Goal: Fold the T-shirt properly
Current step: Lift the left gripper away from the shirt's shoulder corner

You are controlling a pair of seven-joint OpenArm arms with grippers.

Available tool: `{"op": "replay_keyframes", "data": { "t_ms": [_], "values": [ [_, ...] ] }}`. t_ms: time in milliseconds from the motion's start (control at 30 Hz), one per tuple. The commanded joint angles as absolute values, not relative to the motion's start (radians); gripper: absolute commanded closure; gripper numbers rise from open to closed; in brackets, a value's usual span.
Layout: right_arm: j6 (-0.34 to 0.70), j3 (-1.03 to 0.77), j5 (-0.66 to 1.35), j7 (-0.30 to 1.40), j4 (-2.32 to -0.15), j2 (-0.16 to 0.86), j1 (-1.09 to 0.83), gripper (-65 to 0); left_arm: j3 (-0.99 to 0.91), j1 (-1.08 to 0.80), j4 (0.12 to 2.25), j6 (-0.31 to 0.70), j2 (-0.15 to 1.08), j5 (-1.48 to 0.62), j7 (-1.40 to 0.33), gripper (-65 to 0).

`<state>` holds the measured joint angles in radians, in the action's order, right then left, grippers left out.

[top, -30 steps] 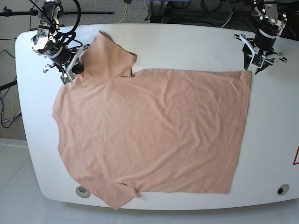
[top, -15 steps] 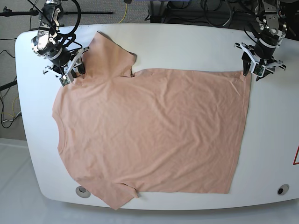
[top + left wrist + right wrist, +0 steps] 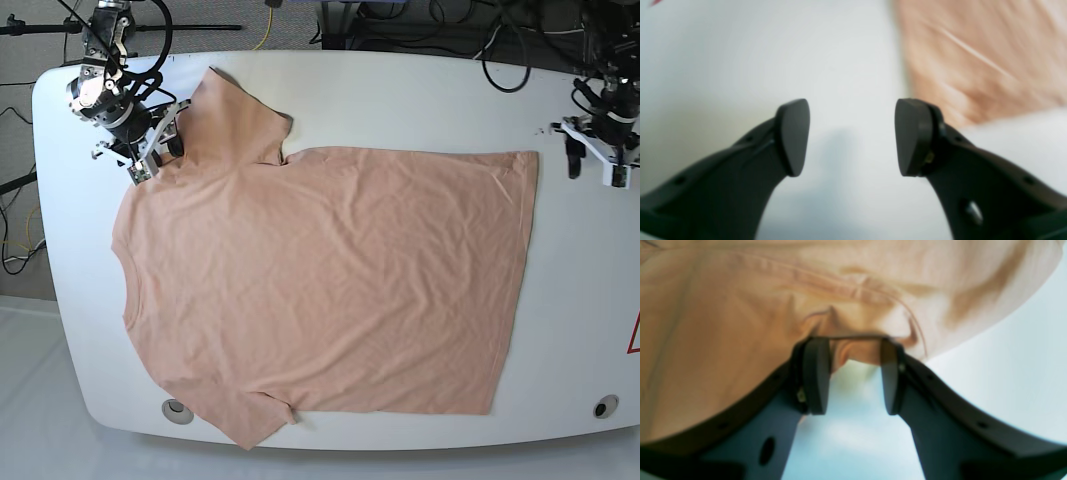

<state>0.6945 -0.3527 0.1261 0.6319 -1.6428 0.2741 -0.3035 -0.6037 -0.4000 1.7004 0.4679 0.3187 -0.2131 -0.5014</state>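
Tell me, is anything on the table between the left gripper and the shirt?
Nothing visible. The left gripper hangs open over bare white table, just off the T-shirt hem corner, with only tabletop between its fingers and the cloth.

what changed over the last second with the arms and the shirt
The left gripper pulled away from the hem corner of the T-shirt toward the table edge, open over bare table. That corner stayed flat. The right gripper stayed at the shoulder by the sleeve and its jaws parted, with fabric between them. The rest of the shirt lies as before.
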Motion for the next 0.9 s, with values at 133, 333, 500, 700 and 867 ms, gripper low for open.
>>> {"op": "replay_keyframes", "data": {
  "t_ms": [133, 333, 500, 700, 867],
  "values": [
    [0.698, -0.351, 0.114, 0.648, -1.65, 0.285, -0.308, -24.7, -0.759, -0.345, 1.637, 0.471, 0.36, -0.421, -0.587, -29.2],
    [0.698, -0.351, 0.118, 0.648, -1.649, 0.284, -0.306, -23.0, -0.778, -0.344, 1.589, 0.456, 0.344, -0.522, -0.618, -26.4],
    [0.698, -0.35, 0.123, 0.642, -1.648, 0.281, -0.303, -21.6, -0.76, -0.358, 1.582, 0.431, 0.3, -0.523, -0.6, -24.0],
    [0.698, -0.347, 0.127, 0.638, -1.652, 0.282, -0.308, -22.4, -0.77, -0.354, 1.546, 0.45, 0.267, -0.498, -0.575, -21.5],
    [0.698, -0.348, 0.125, 0.638, -1.65, 0.282, -0.309, -22.6, -0.785, -0.348, 1.525, 0.537, 0.264, -0.486, -0.572, -25.9]
  ]
}}
